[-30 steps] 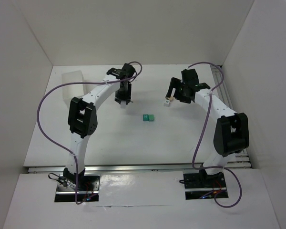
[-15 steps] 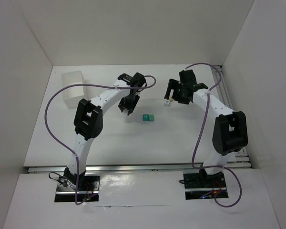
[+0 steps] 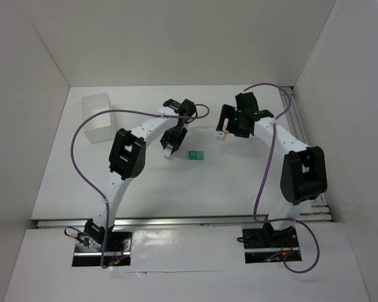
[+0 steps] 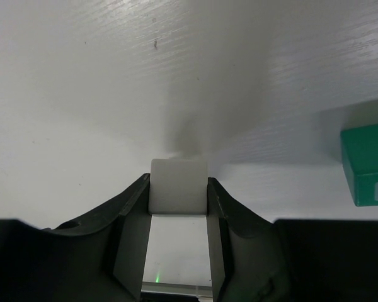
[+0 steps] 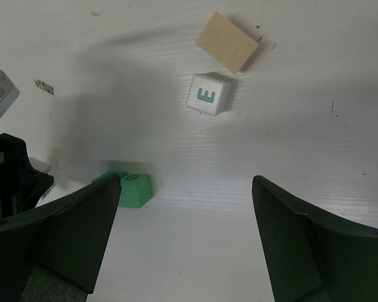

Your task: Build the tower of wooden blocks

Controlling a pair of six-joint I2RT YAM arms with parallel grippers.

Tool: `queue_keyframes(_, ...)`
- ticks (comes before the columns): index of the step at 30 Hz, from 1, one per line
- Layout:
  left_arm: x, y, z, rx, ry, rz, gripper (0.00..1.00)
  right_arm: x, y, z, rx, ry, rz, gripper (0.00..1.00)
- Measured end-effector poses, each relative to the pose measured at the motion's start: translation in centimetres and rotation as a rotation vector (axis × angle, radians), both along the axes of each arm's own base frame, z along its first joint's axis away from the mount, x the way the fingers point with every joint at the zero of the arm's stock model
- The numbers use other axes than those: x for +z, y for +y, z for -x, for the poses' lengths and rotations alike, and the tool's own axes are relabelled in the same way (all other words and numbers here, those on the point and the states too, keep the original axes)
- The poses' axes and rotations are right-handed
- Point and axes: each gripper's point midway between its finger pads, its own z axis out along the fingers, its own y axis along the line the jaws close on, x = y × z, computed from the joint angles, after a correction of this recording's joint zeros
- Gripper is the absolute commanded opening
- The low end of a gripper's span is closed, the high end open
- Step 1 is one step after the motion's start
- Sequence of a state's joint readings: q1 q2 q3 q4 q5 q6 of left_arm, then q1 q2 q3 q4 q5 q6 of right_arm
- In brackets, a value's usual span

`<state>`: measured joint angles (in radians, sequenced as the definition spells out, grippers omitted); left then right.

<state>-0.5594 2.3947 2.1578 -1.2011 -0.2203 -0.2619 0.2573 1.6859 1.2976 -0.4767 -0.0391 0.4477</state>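
Near the middle of the white tabletop [image 3: 145, 185], the left gripper [image 3: 169, 150] hung low, jaws drawn narrow onto a small plain white block [image 4: 178, 184] pinched by two opposite side faces. No mark showed on the face toward the wrist camera. Whether the block touched the table I could not tell.

A small teal-green wooden cube [image 3: 196, 155] sat just right of the held block, at about the same depth and apart from it, with a pale letter printed on one face. Judgement: the next move is to open the jaws and leave the white block on the table, left of the green cube. A cube has no long axis, so only face alignment matters. From the left wrist view the green cube looked slightly turned relative to the fingers.

The right gripper [image 5: 186, 182] stood right of the green cube and farther off, jaws spread wide, holding nothing. Below it lay a white wooden cube with a teal letter E [image 5: 208, 94]. Just beyond that was a tan bare-wood piece [image 5: 227, 43], which showed as a flat rectangle. Whether it was round, or touching the white cube, I could not tell.

The left arm was nearer the green cube and already loaded.

Surfaces: the painted faces were smooth and matte, the tan piece was raw wood, and all edges were crisp. The tops were flat but small, so a slight offset could tip the stack.
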Motion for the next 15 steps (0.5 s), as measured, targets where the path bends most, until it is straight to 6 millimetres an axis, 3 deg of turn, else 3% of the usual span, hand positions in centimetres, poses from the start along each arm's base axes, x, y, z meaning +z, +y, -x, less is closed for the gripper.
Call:
queue_keyframes(3, -0.2, -0.1, -0.2, -0.001, -0.001, 0.0, 0.62, -0.1, 0.0, 0.0, 0.0, 0.002, 0.001, 0.93)
queue_keyframes(6, -0.5, -0.2, -0.3, -0.002, 0.005, -0.003, 0.78, -0.2, 0.0, 0.0, 0.0, 0.005, 0.002, 0.94)
queue_keyframes(15, 0.5, -0.9, -1.4, -0.002, -0.04, 0.026, 0.95, -0.3, 0.0, 0.1, -0.001, 0.01, 0.004, 0.95)
